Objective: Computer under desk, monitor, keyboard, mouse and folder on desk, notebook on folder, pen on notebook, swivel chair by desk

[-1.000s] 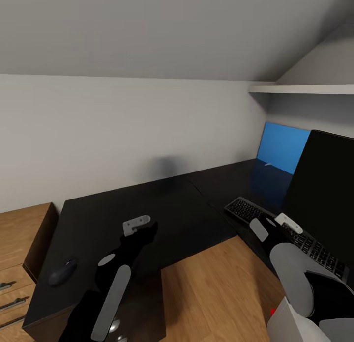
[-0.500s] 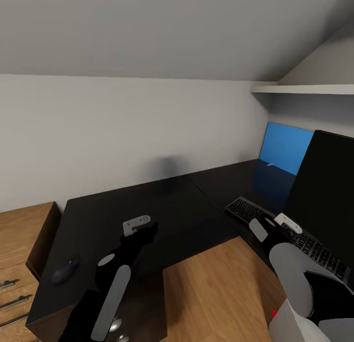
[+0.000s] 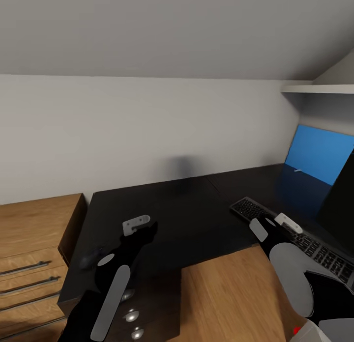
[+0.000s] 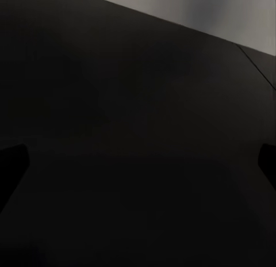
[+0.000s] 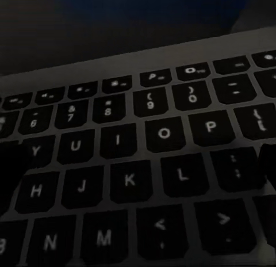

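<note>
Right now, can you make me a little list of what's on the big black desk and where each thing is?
desk: glossy black top, L-shaped, against the white wall
mouse: near the desk's left end, partly behind the left arm
keyboard: on the right wing of the desk, under the right gripper
monitor: black screen at the right edge, behind the keyboard
folder: bright blue, far right corner, leaning upright
left gripper: above bare desk top
wooden drawers: left of the desk
</note>
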Motion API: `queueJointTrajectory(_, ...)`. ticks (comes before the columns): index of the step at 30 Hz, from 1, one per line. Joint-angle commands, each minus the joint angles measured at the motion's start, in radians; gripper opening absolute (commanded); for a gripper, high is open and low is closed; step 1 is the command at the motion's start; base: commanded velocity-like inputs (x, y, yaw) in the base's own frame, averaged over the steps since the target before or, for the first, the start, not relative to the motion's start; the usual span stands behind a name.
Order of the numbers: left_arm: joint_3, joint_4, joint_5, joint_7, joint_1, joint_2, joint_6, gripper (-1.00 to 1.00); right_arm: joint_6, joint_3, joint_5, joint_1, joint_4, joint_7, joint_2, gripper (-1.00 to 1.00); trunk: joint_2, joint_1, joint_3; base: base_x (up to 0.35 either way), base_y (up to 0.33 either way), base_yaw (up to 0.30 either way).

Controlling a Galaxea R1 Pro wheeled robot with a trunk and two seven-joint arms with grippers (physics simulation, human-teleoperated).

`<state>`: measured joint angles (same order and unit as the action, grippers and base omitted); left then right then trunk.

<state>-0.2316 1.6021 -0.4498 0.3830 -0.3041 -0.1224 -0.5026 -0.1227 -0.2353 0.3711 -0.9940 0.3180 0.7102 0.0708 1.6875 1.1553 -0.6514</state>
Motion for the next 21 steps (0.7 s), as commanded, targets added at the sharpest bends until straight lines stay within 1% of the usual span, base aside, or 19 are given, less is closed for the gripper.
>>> queueJointTrajectory(1, -0.002, 0.001, -0.010, 0.010, -0.001, 0.000, -0.002, 1.00, -0.008, -0.010, 0.029, 0.000, -0.050, -0.002, 0.000, 1.00, 0.000, 0.000, -0.001, 0.000, 0.000, 0.276)
queueJointTrajectory(21, -0.002, 0.001, -0.010, 0.011, -0.001, 0.000, -0.003, 1.00, -0.008, -0.009, 0.029, 0.000, -0.050, -0.004, 0.000, 1.00, 0.000, 0.000, -0.010, 0.000, 0.000, 0.275)
